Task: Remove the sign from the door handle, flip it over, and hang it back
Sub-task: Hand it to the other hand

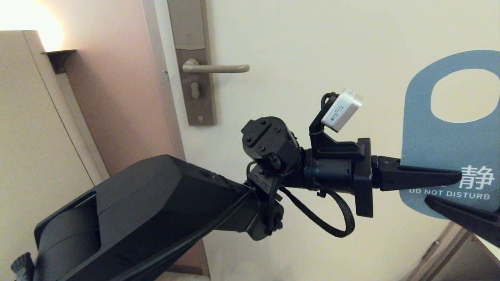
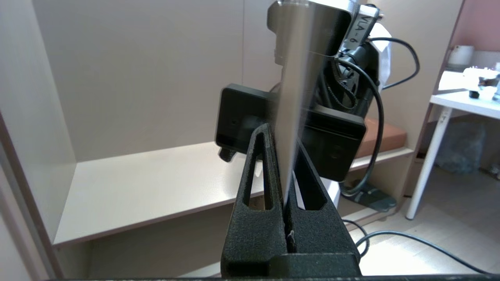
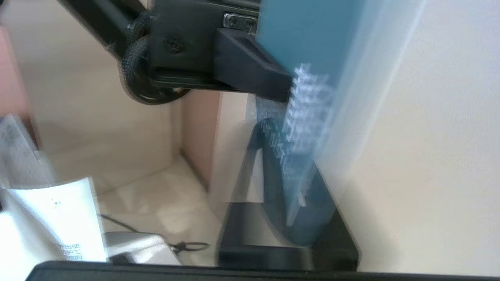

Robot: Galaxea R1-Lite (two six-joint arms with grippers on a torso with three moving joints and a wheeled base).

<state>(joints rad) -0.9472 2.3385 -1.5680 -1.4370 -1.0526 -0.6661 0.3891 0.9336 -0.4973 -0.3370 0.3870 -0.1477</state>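
Hanging free of the door handle (image 1: 218, 68), the sign (image 1: 441, 144) is held well to the right of it, in front of the pale door (image 1: 312, 47), with its teal-blue face and the white words "DO NOT DISTURB" turned toward the head camera and its hole uppermost. The lower part of the sign is pinched by the left gripper (image 1: 457, 178), which is reached across from the left; in the left wrist view the two fingers (image 2: 265, 183) are seen pressed together on the thin edge of the card (image 2: 291, 117). The right gripper (image 1: 461, 212) is brought in from the lower right, just under the printed words. Its state is harder to read: in the blurred right wrist view the sign (image 3: 308, 47) appears to be caught between its fingers (image 3: 269, 156), so a narrow grip on the card seems likely. The lever is left bare on its brown backplate (image 1: 195, 78).
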